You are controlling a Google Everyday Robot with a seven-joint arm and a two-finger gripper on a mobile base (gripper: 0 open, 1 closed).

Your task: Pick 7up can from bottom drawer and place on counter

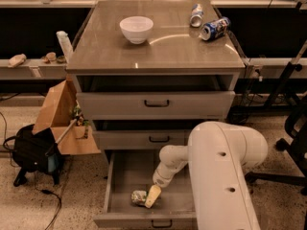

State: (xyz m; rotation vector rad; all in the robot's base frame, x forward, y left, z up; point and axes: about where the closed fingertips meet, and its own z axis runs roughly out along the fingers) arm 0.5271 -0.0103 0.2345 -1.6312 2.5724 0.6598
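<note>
Pale and dented, the 7up can (138,197) lies on its side in the open bottom drawer (125,169), near the front edge, with bare floor behind and left of it. The gripper (152,196) touches the can's right side; its grip cannot be told. Above, the counter (158,51) carries a bowl (136,28).

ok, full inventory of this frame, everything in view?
7up can: 1, pale with green, lying in the open bottom drawer
bottom drawer: 1, grey, lowest in cabinet
counter: 1, grey-brown, cabinet top
bowl: 1, white, on counter
blue can: 1, blue, on its side, counter back right
silver can: 1, silver, beside blue can
shallower drawers: 2, grey, above bottom drawer
cardboard box: 1, brown, floor left of cabinet
black bag: 1, black, beside box
arm: 1, white, reaching into bottom drawer
gripper: 1, pale, beside 7up can
</note>
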